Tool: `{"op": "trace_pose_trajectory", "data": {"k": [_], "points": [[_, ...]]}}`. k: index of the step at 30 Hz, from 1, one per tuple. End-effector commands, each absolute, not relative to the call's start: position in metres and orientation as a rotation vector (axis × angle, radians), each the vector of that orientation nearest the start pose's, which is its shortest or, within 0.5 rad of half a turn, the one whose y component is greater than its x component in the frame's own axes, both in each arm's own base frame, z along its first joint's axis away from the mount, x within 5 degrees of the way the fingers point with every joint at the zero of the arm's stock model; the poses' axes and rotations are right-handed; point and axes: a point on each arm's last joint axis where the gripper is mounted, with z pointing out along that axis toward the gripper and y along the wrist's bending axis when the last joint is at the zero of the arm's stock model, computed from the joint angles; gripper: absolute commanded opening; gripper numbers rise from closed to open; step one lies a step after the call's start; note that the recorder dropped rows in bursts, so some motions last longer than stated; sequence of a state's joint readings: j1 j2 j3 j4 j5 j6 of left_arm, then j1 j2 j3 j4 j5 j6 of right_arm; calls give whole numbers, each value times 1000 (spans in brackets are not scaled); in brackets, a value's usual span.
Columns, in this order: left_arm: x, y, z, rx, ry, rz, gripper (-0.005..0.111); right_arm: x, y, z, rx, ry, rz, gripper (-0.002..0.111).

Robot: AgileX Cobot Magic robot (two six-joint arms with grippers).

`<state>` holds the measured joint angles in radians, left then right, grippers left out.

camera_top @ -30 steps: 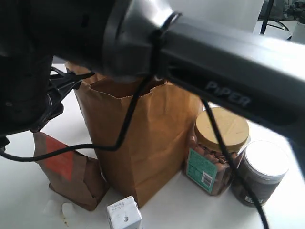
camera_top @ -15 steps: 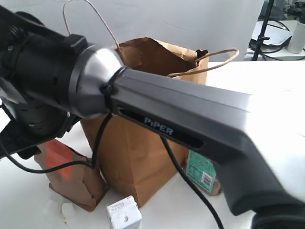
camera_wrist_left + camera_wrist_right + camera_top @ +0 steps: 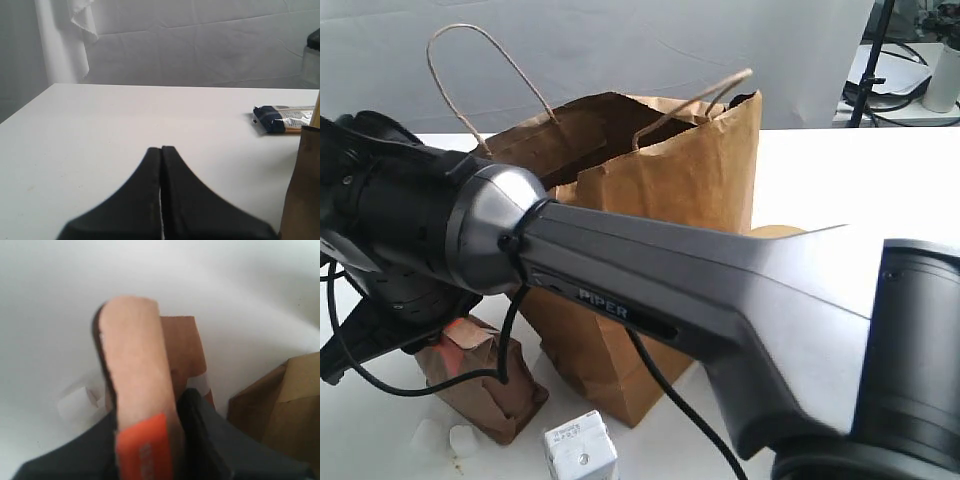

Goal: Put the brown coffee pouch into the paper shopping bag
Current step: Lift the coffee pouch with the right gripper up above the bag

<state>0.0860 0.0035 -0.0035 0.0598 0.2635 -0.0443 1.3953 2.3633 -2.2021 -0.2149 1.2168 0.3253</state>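
The brown coffee pouch (image 3: 485,385) stands on the white table, left of and against the foot of the paper shopping bag (image 3: 660,200). The bag is upright and open at the top, with both cord handles up. My right arm crosses the exterior view, and its wrist covers the pouch's top. In the right wrist view my right gripper (image 3: 150,405) is closing on the pouch (image 3: 137,370), its orange label between the dark fingers; the bag's corner (image 3: 280,405) is beside it. My left gripper (image 3: 161,148) is shut on nothing, high over bare table.
A small white box (image 3: 580,450) and white lumps (image 3: 445,437) lie in front of the pouch. A jar's tan lid (image 3: 775,232) peeks out behind my right arm. In the left wrist view a dark blue snack packet (image 3: 282,119) lies on the table.
My right arm has swung down and to the left, onto the pouch's top. The bag's handles and open top now show, and the two jars are hidden behind the arm.
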Motion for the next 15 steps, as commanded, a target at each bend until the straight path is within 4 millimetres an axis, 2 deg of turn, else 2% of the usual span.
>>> {"op": "trace_pose_trajectory", "data": {"k": [1,6,15], "points": [[55,6,190,-76,1742,92,0,108,493,211,-1454,2383,88,0],[55,6,190,-76,1742,92,0,108,488,239,-1421,2353,139,0],[55,6,190,-76,1742,92,0,105,465,312,-1324,2261,259,0]]}}
